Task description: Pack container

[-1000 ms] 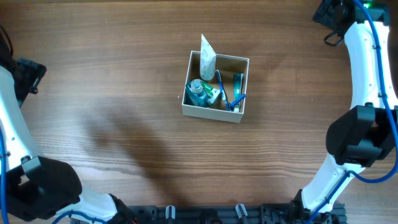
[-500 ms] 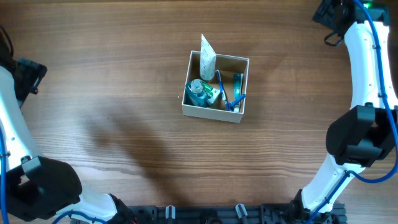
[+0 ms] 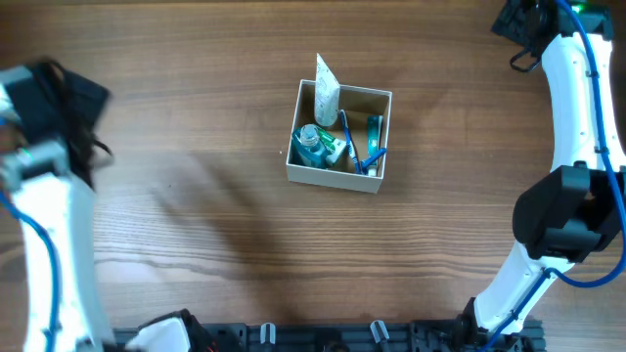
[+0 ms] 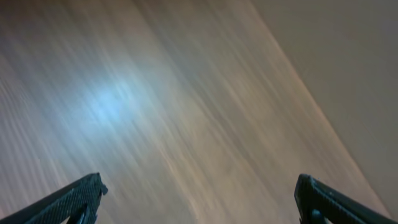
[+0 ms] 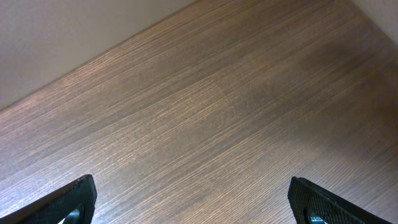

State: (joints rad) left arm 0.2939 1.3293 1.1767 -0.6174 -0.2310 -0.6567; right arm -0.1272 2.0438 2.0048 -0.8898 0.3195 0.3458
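The container [image 3: 305,172], a small white-walled box with a brown inside, sits mid-table in the overhead view. It holds a white tube [image 3: 327,96] standing at its back left corner, a teal bottle [image 3: 311,144], a blue toothbrush [image 3: 350,143] and a green item [image 3: 374,132]. My left gripper [image 4: 199,196] is open and empty over bare wood; its view is blurred. In the overhead view the left arm's wrist [image 3: 59,103] is far left of the container. My right gripper [image 5: 196,202] is open and empty over bare wood; the right arm's wrist [image 3: 528,24] is at the far right corner.
The wooden table [image 3: 196,215] surrounds the container. The right arm [image 3: 572,147] runs down the right side. The table's far edge shows in the right wrist view [image 5: 93,53].
My left arm has swung in from the left edge toward the table's middle, and its view is motion-blurred. The right arm and the container have not moved.
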